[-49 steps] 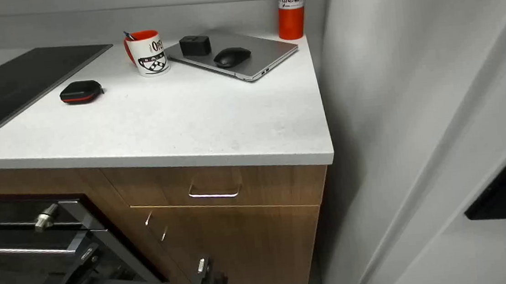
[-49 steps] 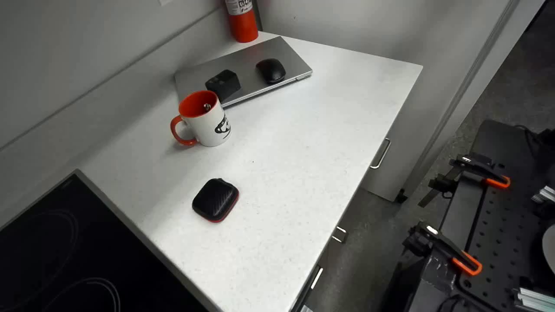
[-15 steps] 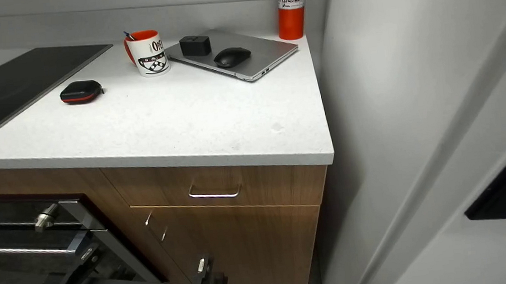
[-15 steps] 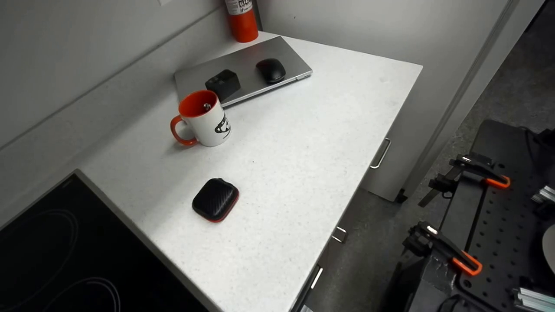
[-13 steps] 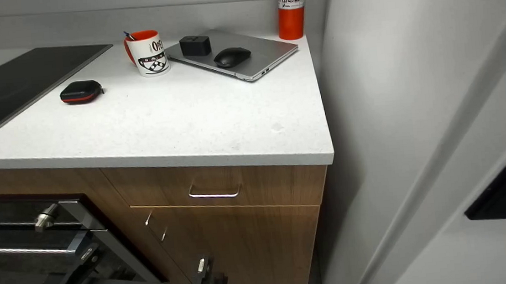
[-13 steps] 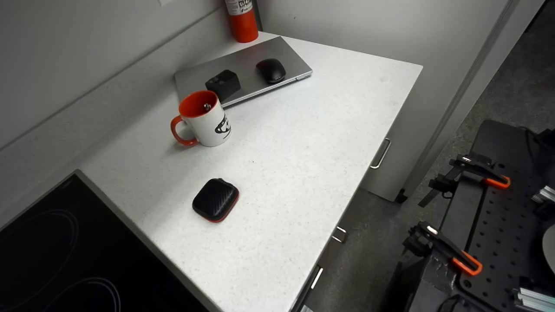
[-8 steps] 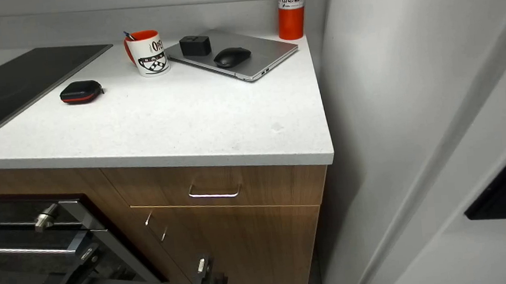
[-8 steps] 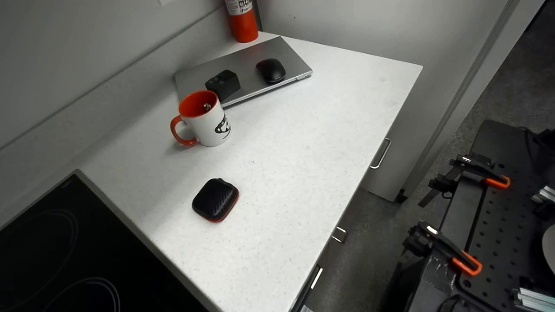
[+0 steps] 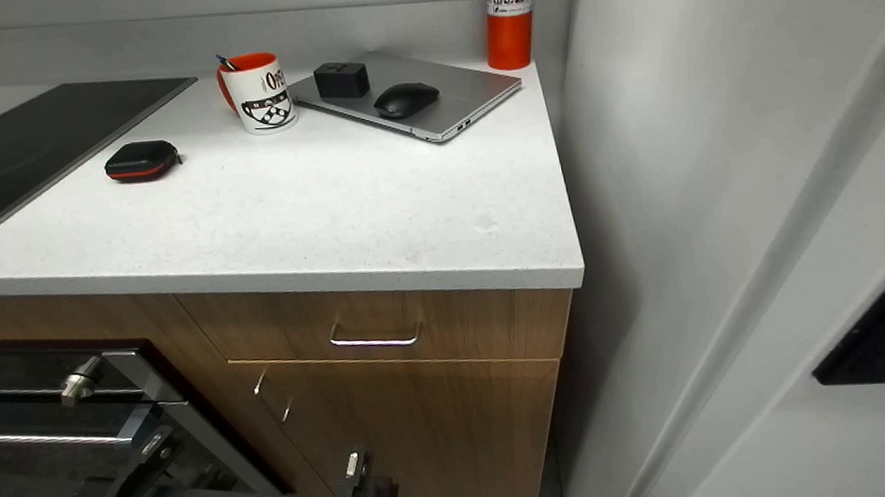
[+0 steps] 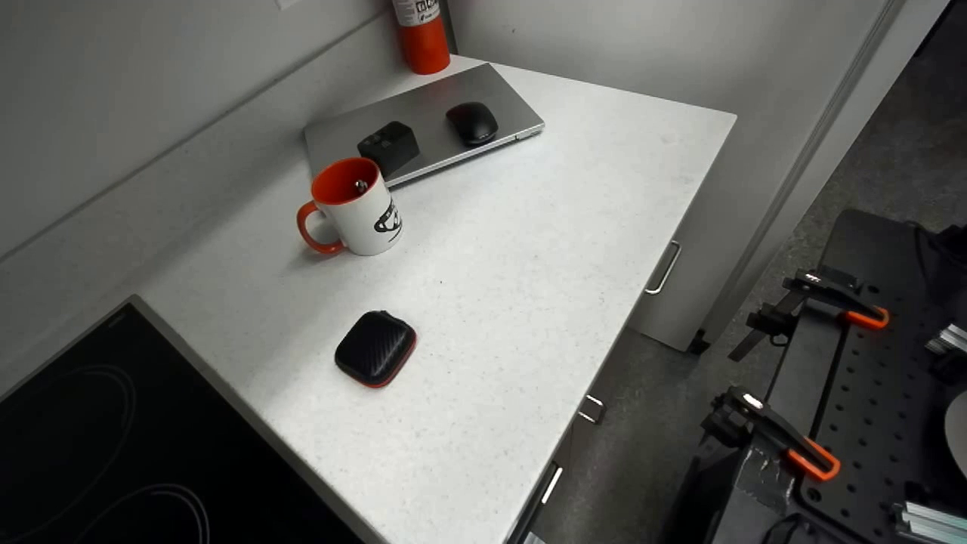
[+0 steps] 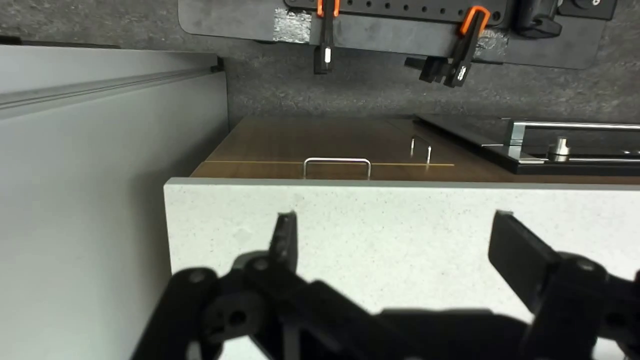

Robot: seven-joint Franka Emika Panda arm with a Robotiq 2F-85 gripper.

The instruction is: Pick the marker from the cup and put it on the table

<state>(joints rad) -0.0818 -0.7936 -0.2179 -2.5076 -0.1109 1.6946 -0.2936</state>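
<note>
The white cup (image 9: 267, 97) with red inside and handle stands upright on the table (image 9: 374, 198) near the back wall. It also shows in an exterior view (image 10: 369, 223). The slim dark marker (image 9: 226, 62) leans in the cup, its tip above the rim by the handle. In an exterior view a small end of the marker (image 10: 361, 186) shows inside the cup. My gripper (image 11: 395, 214) is open and empty in the wrist view, above the speckled table (image 11: 390, 245). It is out of both exterior views. Cup and marker are out of the wrist view.
A closed laptop (image 10: 446, 98) beside the cup bears a black box (image 10: 390, 148) and a black mouse (image 10: 473, 123). A red cylinder (image 10: 424, 45) stands behind. A black case with red rim (image 10: 375, 349) and a black cooktop (image 10: 113, 453) lie on the handle side. A grey wall panel (image 9: 693, 178) bounds the table's end.
A dark gripper part seen 3.3 s ago at the top of an exterior view, beside the red cylinder, has left the view. Cup, marker and other objects have not moved.
</note>
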